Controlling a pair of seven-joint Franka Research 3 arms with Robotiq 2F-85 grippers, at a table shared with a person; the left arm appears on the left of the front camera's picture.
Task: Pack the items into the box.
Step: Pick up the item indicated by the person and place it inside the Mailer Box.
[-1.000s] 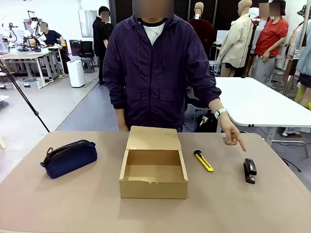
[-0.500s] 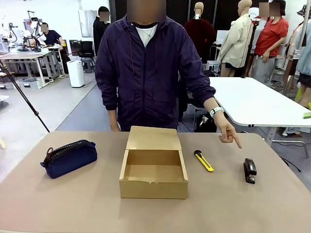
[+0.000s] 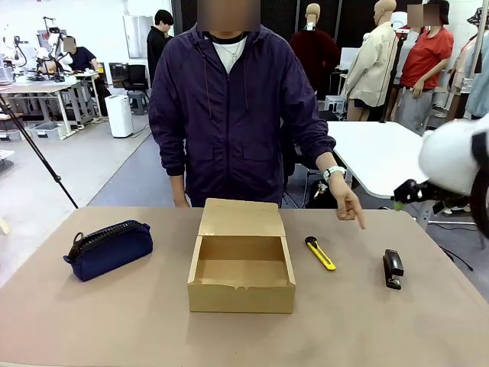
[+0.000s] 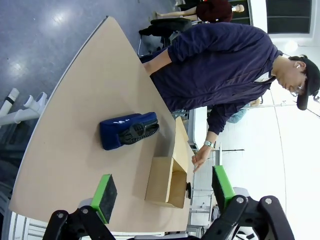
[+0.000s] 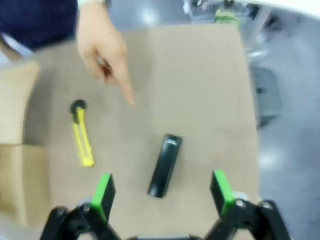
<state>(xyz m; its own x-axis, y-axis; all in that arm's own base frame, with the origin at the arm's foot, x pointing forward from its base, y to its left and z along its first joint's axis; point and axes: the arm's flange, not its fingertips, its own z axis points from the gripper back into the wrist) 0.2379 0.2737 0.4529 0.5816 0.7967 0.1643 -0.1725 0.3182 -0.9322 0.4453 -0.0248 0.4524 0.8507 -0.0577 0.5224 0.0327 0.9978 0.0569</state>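
Right arm [image 3: 457,157] swinging in now at the right edge of the front view, where a second ago there was only open room. It's a big blurred white casing, with a black gripper end and a speck of green poking toward the middle. And the person's hand [image 3: 345,200] has drawn back toward the centre. A second ago the finger hung just behind the stapler [image 3: 393,268]. Now it points down at the table [image 3: 114,321] between the stapler and the utility knife [image 3: 321,254], touching neither.

Down the right wrist camera, the right gripper [image 5: 162,195] is spread wide, green pads well apart, gripping nothing. The stapler lies on the table below, lined up with the gap. The yellow knife is to its left in that picture, with the pointing finger beyond both. That view is blurred.

Left gripper [image 4: 164,191] is just as wide, also holding nothing. Its camera sees the navy pouch [image 3: 107,248] nearest and the box [image 3: 241,292] beyond it.

On to the task pieces: the box sits mid-table, open, flap lid folded back toward the person. The navy pouch lies well off to the box's left, zipper up. The knife is just right of the box, angled, black end toward the person. The stapler is farther right again, apart from the knife. All three rest on the tabletop, outside the box.
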